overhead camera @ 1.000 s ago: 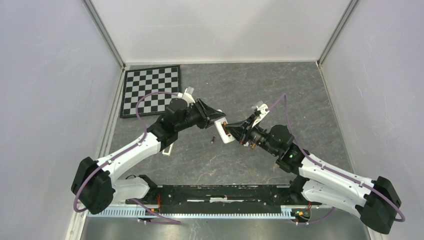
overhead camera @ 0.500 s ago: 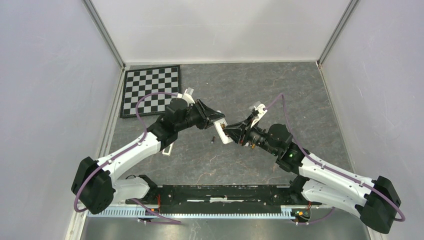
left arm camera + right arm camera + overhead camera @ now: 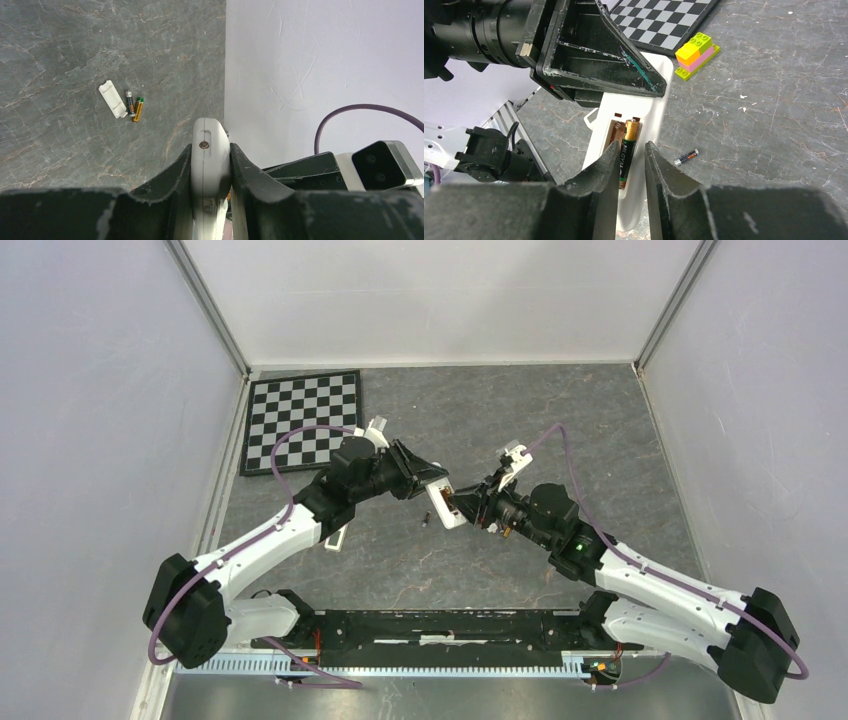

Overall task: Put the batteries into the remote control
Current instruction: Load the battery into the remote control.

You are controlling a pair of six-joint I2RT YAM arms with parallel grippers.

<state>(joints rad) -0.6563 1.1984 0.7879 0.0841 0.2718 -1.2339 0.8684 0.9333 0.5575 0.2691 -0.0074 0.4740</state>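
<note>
My left gripper [image 3: 425, 480] is shut on the white remote control [image 3: 447, 502] and holds it above the table. Its fingers clamp the remote's end [image 3: 211, 155] from both sides. The remote's open compartment [image 3: 616, 132] faces my right gripper [image 3: 631, 147]. One black and gold battery [image 3: 629, 145] lies in the right slot of the compartment. My right gripper's jaws stand slightly apart just over that battery, with nothing between them. Another battery [image 3: 686, 156] lies loose on the table under the remote. Two more batteries [image 3: 134, 106] rest beside the white battery cover [image 3: 113, 100].
A checkerboard [image 3: 303, 420] lies at the back left of the grey table [image 3: 600, 440]. A yellow, pink and green brick stack [image 3: 696, 56] sits next to it. Grey walls close in the left, right and back sides.
My right gripper has opened its jaws over the battery, which now lies in the remote's compartment. It has otherwise barely moved. The left arm holds still.
</note>
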